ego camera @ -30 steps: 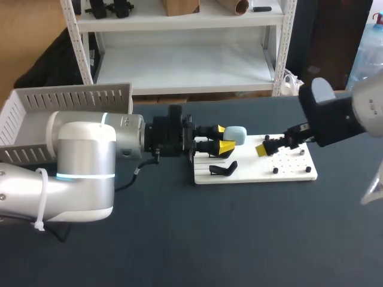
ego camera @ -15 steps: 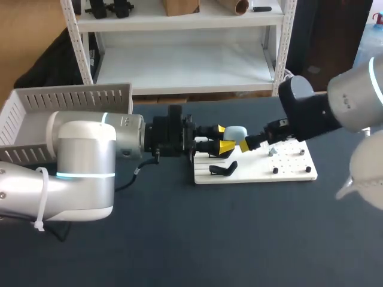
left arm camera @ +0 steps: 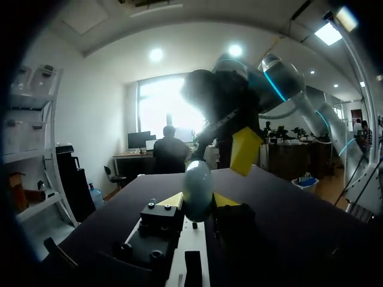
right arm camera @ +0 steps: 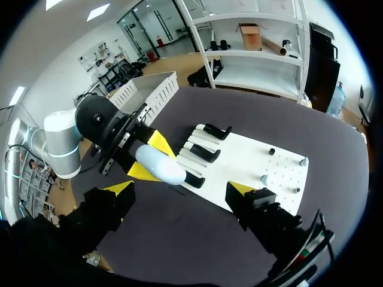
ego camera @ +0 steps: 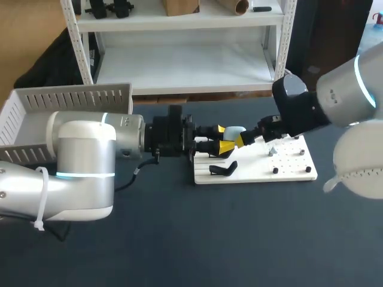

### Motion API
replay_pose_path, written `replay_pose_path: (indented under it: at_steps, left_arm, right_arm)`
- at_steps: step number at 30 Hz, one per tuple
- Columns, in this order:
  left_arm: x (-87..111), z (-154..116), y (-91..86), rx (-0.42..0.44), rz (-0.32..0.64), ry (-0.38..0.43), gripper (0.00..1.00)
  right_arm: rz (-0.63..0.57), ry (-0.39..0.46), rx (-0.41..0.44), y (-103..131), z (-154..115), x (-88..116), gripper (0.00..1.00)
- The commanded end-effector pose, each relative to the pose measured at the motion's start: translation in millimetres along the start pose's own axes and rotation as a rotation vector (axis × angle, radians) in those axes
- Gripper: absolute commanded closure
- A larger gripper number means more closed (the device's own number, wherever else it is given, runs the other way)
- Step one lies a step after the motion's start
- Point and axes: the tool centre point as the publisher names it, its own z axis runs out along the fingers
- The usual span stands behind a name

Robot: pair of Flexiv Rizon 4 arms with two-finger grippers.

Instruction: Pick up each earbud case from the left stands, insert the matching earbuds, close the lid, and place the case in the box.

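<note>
Dark table (ego camera: 179, 239): left jaws clamp pale-blue earbud case (right arm camera: 159, 166); right jaws wide open.

From my station I can read no text, label, number or sign in any of the three views
</note>
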Motion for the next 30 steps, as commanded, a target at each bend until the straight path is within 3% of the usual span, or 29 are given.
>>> replay_pose_path:
  at_steps: [1,30]
  left_arm:
    - [1.0,0.2,-0.1,-0.003,0.002,-0.004,1.00]
    - [1.0,0.2,-0.1,-0.003,0.002,-0.004,1.00]
  right_arm:
    - [0.010,0.003,0.008,-2.4,4.5,-3.8,0.00]
    - [0.049,0.000,0.037,-14.9,8.3,-13.7,0.00]
